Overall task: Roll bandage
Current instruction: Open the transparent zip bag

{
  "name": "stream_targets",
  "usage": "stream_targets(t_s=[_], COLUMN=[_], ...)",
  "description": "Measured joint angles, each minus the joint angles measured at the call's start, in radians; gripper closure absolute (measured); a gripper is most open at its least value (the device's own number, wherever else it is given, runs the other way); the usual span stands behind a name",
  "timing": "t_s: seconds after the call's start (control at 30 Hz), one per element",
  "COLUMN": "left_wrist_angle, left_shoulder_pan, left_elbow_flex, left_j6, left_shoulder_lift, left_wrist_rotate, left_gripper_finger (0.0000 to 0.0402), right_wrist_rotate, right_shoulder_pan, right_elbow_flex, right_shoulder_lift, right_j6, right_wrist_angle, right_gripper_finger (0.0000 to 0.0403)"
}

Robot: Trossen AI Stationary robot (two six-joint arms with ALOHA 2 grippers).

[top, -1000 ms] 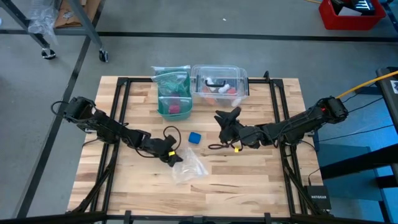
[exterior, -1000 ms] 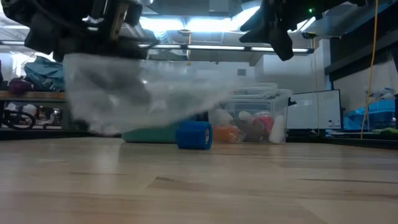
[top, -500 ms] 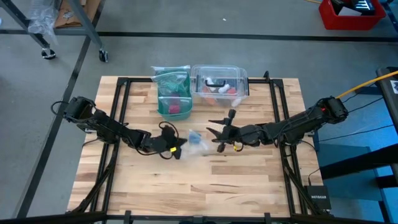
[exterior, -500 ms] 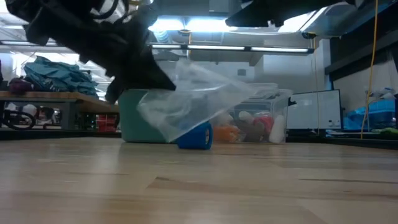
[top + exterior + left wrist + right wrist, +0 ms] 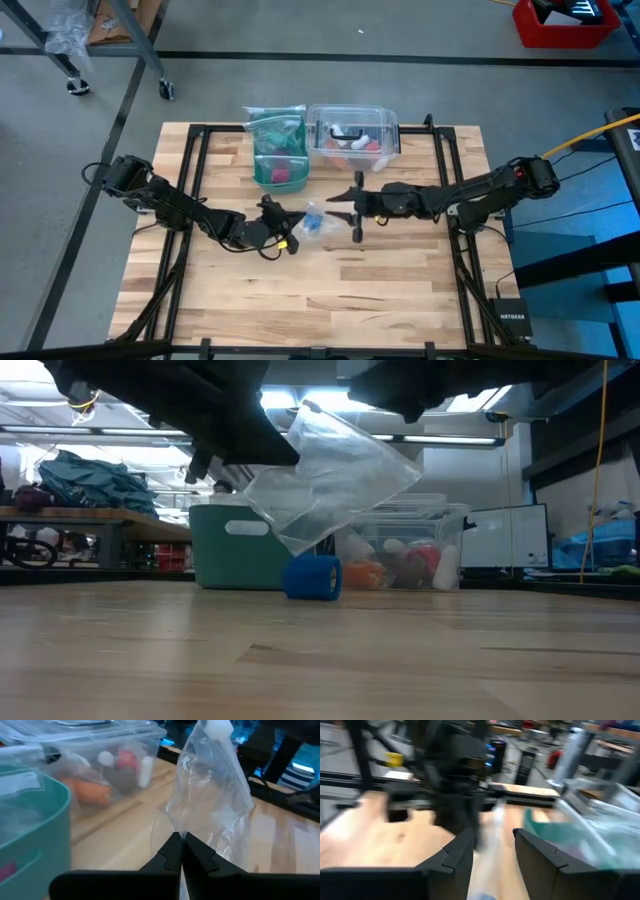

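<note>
Tabletop (image 5: 400, 290) of pale wood planks carries everything, with both dark arms reaching toward its middle. At the far edge sit a teal bin (image 5: 278, 150) and, just beside it, a clear plastic box (image 5: 353, 131) with small items inside. A second ago the clear zip bag (image 5: 316, 222) hung low over the wood nearer the front edge; now it hangs lifted in the air, tilted, directly over the bandage in the low view. The left gripper (image 5: 288, 240) has moved up toward the middle with it, its jaws together and clamped on the bag, as the left wrist view shows (image 5: 181, 851). The right gripper (image 5: 357, 205) has swung in from the right and now sits just beside the bag's far side, its jaws apart with nothing visibly between them. The bandage (image 5: 312, 576), a small bright blue roll, has not shifted: it rests on the wood in front of the bin and box, lying on its curved side with its roll axis level, roughly along the tabletop's width, 1 flat end turned partly toward the low camera.
</note>
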Motion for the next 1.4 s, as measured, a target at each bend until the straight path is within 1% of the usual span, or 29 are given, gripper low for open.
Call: stream_targets(t_s=[0.1,0.27,0.43,0.6,0.87,1.03,1.4], left_wrist_angle=[0.001,0.033,0.089,0.132,0.13,0.129,0.129], left_shoulder_pan=[0.0,-0.002,-0.002,-0.001,-0.001,-0.001,0.001], left_elbow_flex=[0.0,0.0,0.0,0.0,0.0,0.0,0.0], left_j6=[0.0,0.0,0.053,0.103,0.104,0.104,0.121], left_shoulder_lift=[0.0,0.0,0.0,0.0,0.0,0.0,0.0], left_wrist_rotate=[-0.024,-0.026,-0.026,-0.026,-0.027,-0.026,-0.029], left_gripper_finger=[0.0401,0.0401,0.0401,0.0401,0.0401,0.0401,0.0401], right_wrist_rotate=[-0.042,-0.013,-0.043,-0.044,-0.045,-0.067,-0.068], right_shoulder_pan=[0.0,-0.001,-0.001,-0.001,-0.001,-0.001,-0.001], right_elbow_flex=[0.0,0.0,0.0,0.0,0.0,0.0,0.0], right_shoulder_lift=[0.0,0.0,0.0,0.0,0.0,0.0,0.0], right_j6=[-0.006,-0.007,0.007,0.009,0.01,0.01,0.01], right_wrist_angle=[0.002,0.001,0.0,0.0,0.0,0.0,0.0], right_gripper_finger=[0.0256,0.0256,0.0256,0.0256,0.0256,0.0256,0.0256])
